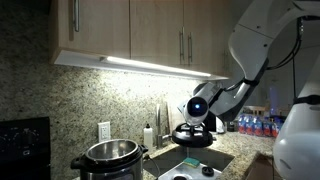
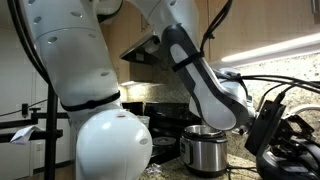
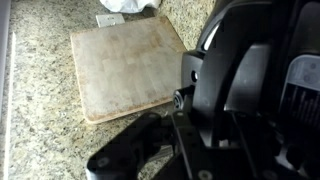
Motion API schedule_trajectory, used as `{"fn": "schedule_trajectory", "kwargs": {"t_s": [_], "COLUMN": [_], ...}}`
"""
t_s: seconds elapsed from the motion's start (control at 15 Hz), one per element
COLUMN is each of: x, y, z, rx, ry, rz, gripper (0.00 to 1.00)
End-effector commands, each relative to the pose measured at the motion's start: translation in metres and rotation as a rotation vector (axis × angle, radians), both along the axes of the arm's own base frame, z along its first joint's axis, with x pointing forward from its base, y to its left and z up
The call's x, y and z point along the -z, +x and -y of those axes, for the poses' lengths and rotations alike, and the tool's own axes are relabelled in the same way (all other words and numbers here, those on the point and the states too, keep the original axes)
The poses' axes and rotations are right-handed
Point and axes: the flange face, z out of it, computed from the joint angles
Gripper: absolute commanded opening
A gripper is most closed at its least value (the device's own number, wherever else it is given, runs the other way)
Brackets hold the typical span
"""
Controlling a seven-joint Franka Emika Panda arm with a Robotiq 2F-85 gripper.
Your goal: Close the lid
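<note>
The black round lid (image 1: pixel 193 136) hangs in the air to the right of the open steel cooker (image 1: pixel 110 155), well apart from it. My gripper (image 1: pixel 197 122) is shut on its raised handle from the side. In an exterior view the lid (image 2: pixel 291 155) sits low at the right, beside the cooker (image 2: pixel 205 152), with the gripper (image 2: pixel 272 126) on it. In the wrist view the lid (image 3: pixel 262 70) fills the right side as a dark mass and the gripper (image 3: pixel 190 112) is clamped on it. The cooker is out of the wrist view.
A beige square board (image 3: pixel 125 65) leans against the granite wall behind the lid. A wall outlet (image 1: pixel 104 130) and a soap bottle (image 1: pixel 148 135) stand behind the cooker. Several bottles (image 1: pixel 255 125) stand at the right. Cabinets (image 1: pixel 130 25) hang overhead.
</note>
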Motion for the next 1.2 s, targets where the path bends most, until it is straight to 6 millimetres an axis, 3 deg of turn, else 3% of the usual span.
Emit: {"fn": "schedule_trajectory", "kwargs": {"t_s": [0.0, 0.07, 0.13, 0.2, 0.6, 0.73, 1.13], "x": [-0.027, -0.029, -0.006, -0.006, 0.009, 0.009, 0.002], "y": [-0.014, -0.014, -0.009, -0.011, -0.013, -0.013, -0.008], "z": [-0.007, -0.006, -0.007, -0.006, -0.007, -0.009, -0.057], "rx": [-0.033, -0.026, -0.008, -0.005, -0.004, -0.015, -0.162], "ry": [-0.023, -0.018, 0.01, 0.014, 0.026, 0.029, 0.074], "rz": [0.041, 0.048, 0.017, 0.019, -0.017, -0.019, -0.056], "gripper": [0.02, 0.02, 0.02, 0.08, 0.08, 0.02, 0.02]}}
